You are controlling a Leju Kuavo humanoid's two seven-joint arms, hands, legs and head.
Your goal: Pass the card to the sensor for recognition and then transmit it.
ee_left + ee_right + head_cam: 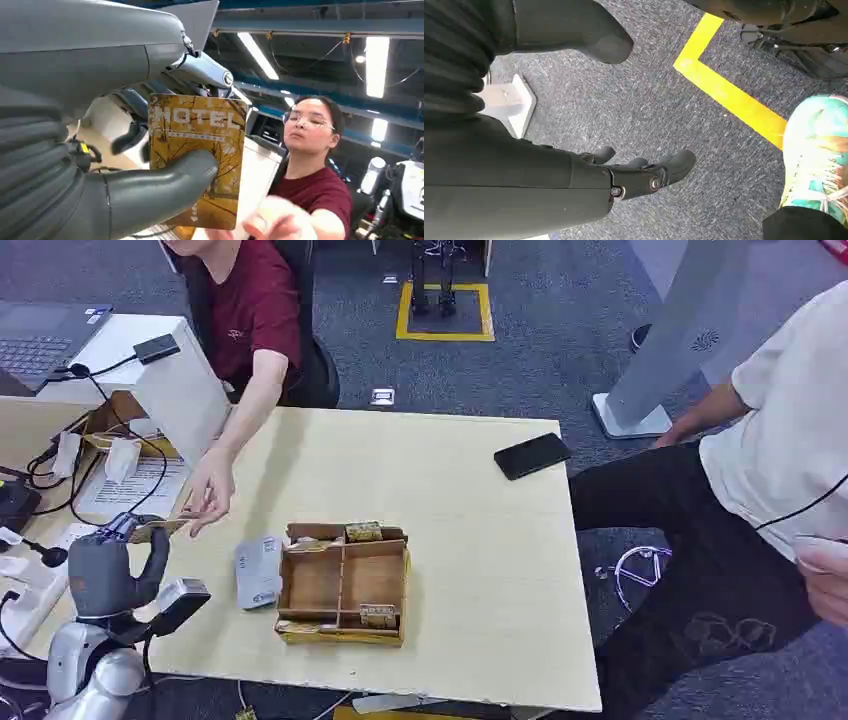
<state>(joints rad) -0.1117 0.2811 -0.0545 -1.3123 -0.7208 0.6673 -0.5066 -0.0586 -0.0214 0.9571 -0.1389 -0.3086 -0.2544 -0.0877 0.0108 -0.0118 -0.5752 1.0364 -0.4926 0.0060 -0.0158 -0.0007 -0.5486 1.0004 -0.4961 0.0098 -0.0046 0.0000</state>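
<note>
My left hand is raised over the table's near left corner and holds a yellow "HOTEL" card between thumb and fingers. The card points toward a person in a dark red shirt, whose hand reaches to its far edge. In the left wrist view that person's blurred hand sits just beside the card. A grey card sensor lies flat on the table beside a wooden card box with cards in it. My right hand hangs over the carpet, fingers apart, holding nothing.
A black phone lies at the table's far right. A second person in a white shirt sits at the right. Cables, papers and a laptop crowd the desk at the left. A shoe and yellow floor tape lie near my right hand.
</note>
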